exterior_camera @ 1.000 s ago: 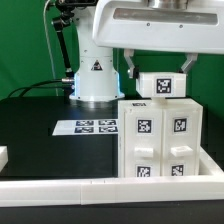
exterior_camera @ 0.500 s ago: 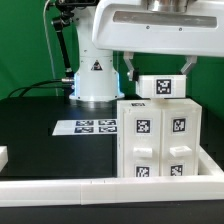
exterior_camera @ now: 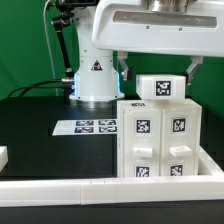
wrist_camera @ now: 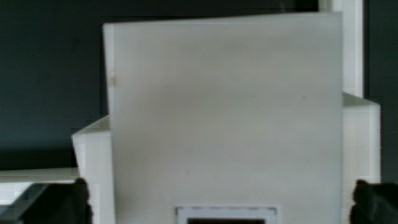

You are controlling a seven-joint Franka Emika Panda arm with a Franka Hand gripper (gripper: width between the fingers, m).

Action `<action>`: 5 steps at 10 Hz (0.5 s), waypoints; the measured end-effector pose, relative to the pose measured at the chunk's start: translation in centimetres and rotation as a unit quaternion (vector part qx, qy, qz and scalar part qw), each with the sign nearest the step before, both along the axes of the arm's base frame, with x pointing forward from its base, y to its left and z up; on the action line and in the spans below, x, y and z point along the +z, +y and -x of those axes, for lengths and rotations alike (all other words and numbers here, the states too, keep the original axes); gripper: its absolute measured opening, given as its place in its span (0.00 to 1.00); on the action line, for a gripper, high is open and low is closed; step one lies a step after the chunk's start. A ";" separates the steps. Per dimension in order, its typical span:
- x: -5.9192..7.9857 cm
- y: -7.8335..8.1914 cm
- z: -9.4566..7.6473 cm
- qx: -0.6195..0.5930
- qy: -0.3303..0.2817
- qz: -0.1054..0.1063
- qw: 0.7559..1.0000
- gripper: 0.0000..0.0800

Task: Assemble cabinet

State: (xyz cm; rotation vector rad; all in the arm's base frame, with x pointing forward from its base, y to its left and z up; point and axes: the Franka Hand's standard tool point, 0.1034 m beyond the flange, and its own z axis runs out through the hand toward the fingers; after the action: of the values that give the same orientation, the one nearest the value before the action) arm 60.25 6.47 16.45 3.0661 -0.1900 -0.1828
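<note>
White stub of some part [exterior_camera: 3, 155] pokes in at the exterior view's left edge, sitting on the black counter [exterior_camera: 35, 130]; next along, the marker board [exterior_camera: 98, 127] lies flat in front of the arm's base [exterior_camera: 95, 85]; then the cabinet [exterior_camera: 160, 145] stands upright toward the exterior view's right, just behind a white front rail [exterior_camera: 100, 188]; a tagged top piece [exterior_camera: 162, 87] rests on it; gripper [exterior_camera: 160, 74] is spread wide, one finger either side of that piece with gaps showing, so nothing's held.
</note>
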 end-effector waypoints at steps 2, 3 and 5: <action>0.5 -0.4 -0.2 -0.002 -0.005 -0.002 1.000 1.00; 0.8 -0.1 -0.9 0.002 -0.030 -0.004 1.000 1.00; 1.0 1.0 -1.3 0.015 -0.084 -0.010 0.996 1.00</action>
State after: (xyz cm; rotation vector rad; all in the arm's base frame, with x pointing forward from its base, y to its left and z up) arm 61.60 7.49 17.49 3.1009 -0.1501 0.0749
